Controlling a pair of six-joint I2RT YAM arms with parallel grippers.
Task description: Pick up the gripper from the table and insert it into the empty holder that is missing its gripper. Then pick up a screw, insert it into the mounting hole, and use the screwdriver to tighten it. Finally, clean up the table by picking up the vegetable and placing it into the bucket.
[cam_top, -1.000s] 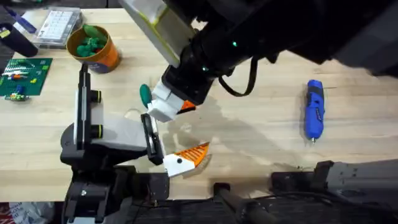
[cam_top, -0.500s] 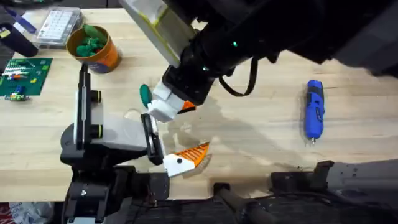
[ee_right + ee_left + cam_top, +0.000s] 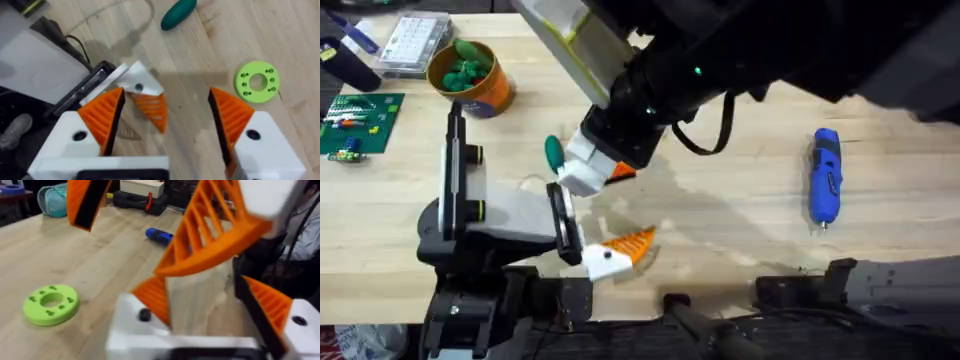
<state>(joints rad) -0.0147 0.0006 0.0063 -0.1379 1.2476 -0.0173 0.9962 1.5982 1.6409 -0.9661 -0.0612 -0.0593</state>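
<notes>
Gripper finger (image 3: 620, 252): you will find it on your left gripper, held above the table (image 3: 740, 215), white base touching the black front brackets of the left gripper body, orange ribbed tip pointing away from that body. Your right wrist view shows the same piece (image 3: 147, 102) between the spread fingers, below them.

Left wrist and gripper body: grey-white wedge body on a black base, yellow-green knobs on its side; take it as your landmark.

Right gripper (image 3: 592, 172): hangs above the table just beyond the left gripper body's bracket end; your wrist view shows it (image 3: 167, 117) released, orange pads wide apart, grasping nothing.

Left gripper (image 3: 210, 305): you see its fingers spread, orange pads apart, nothing between them; a large orange ribbed wedge (image 3: 210, 235) looms close before it.

Vegetable (image 3: 554, 153): green, lying on the table just beyond the left gripper body's bracket end, partly covered by the right gripper; seen whole from the right wrist (image 3: 178, 12).

Green ring (image 3: 257, 81): lime disc with small holes, flat on the table near the finger, on the side away from the left gripper body.

Screwdriver (image 3: 825, 177): blue, lying well apart from the left gripper body, across the table.

Bucket (image 3: 472, 77): orange, green items inside, standing beyond the left gripper body's rear.

Parts box (image 3: 412, 43): clear, just beside the bucket.

Circuit board (image 3: 358, 122): green, near the left gripper body's rear.
</notes>
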